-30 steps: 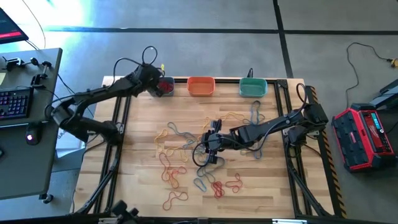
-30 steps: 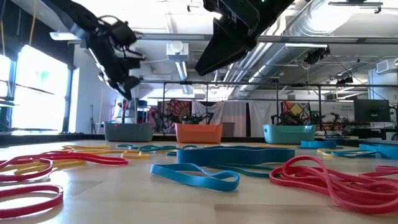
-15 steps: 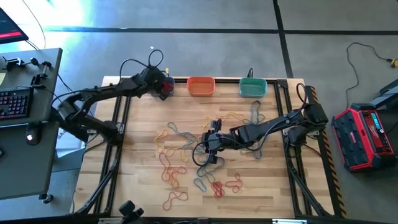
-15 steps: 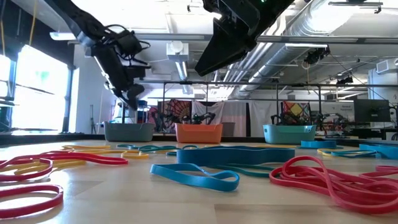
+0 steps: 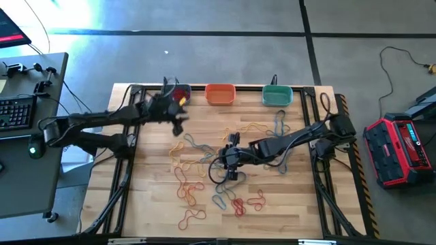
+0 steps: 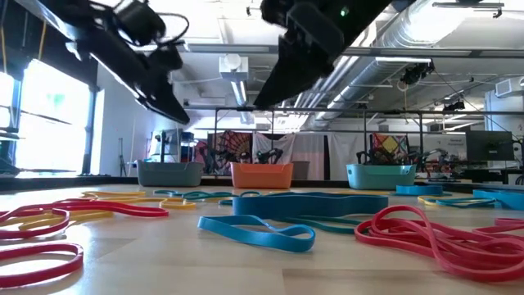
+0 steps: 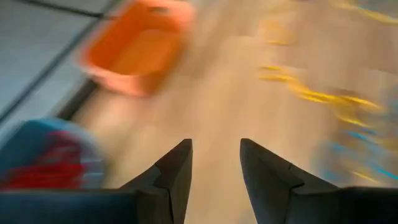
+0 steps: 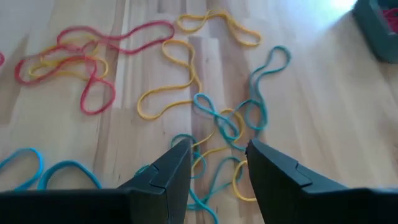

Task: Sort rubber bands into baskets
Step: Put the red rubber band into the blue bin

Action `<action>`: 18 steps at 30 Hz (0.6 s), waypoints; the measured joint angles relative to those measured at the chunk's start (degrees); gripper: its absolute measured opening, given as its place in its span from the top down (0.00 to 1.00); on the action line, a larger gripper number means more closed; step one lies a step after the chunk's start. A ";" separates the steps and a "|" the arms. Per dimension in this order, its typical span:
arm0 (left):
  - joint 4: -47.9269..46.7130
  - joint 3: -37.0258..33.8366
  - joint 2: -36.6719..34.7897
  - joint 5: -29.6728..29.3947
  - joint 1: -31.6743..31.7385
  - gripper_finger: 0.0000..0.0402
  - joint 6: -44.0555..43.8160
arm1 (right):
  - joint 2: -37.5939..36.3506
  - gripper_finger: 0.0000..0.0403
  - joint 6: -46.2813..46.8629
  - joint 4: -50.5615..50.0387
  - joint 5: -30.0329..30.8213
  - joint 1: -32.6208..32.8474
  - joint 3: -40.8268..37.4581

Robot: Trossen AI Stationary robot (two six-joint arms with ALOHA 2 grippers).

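wooden tabletop, rubber bands (image 5: 204,170) strewn across its middle, three baskets (image 5: 220,94) lined along the far edge. our right gripper (image 8: 214,163) hangs open and empty just over a blue-and-yellow tangle (image 8: 227,127), which lies straight ahead of its fingertips. our left gripper (image 7: 214,163), open and empty too, sits near the grey-blue basket (image 7: 43,152), farther from the pile.

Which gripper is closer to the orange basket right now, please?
Left. The left gripper hovers just in front of the back row, diagonally beside the orange basket. The right gripper hangs mid-table over the rubber bands, farther off.
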 joint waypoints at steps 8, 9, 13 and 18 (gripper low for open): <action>-8.25 -2.17 -7.60 5.82 -18.94 0.69 -5.85 | 4.44 0.64 0.15 1.97 -1.43 -0.68 0.00; -9.46 -2.24 -7.77 6.02 -21.57 0.69 -6.26 | 4.73 0.64 0.22 2.04 -1.40 -0.72 0.00; -12.72 -2.24 -6.93 5.95 -31.93 0.69 -8.53 | 5.20 0.64 0.32 2.33 -1.36 -0.71 0.00; -11.83 -2.22 -3.28 4.62 -42.94 0.69 -11.65 | 5.20 0.64 0.51 2.68 -1.36 -0.71 0.00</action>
